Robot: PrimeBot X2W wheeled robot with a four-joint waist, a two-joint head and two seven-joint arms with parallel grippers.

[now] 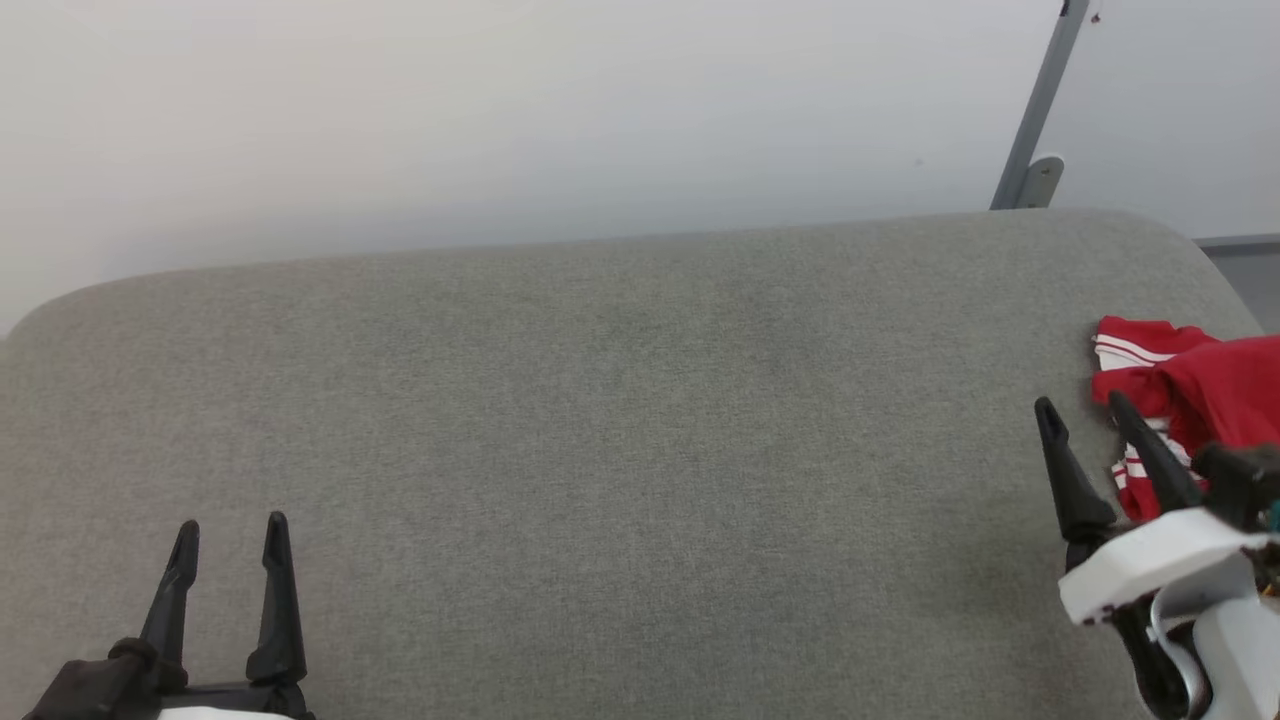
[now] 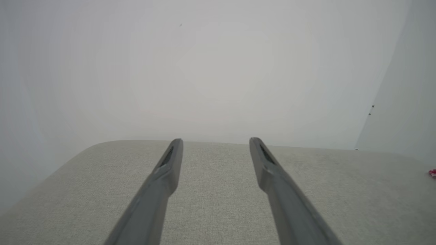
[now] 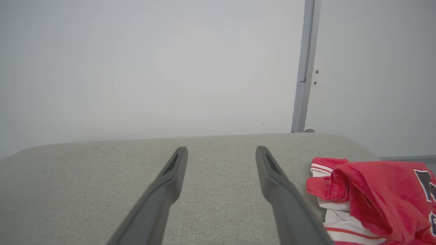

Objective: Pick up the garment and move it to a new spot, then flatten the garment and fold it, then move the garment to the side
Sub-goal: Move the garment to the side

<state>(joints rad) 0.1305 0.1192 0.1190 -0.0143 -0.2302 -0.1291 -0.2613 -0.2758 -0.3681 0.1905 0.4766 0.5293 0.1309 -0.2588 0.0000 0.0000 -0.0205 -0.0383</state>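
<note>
Red garment [image 1: 1215, 395] bunched at right edge of table [image 1: 600, 420]; right gripper [image 1: 1082, 402] spread, just beside it; left gripper [image 1: 232, 524] spread too. Risk: stray nudge shoves cloth overboard.

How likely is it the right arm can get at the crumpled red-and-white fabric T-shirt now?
Probably yes: the right pincer stands open just beside the crumpled red-and-white fabric T-shirt, with nothing between them on the grey upholstered surface.

Both jaws wide, nothing held
left gripper [image 1: 232, 522] low left, pointing up; right gripper [image 1: 1081, 400] higher at right, leaning left
</note>
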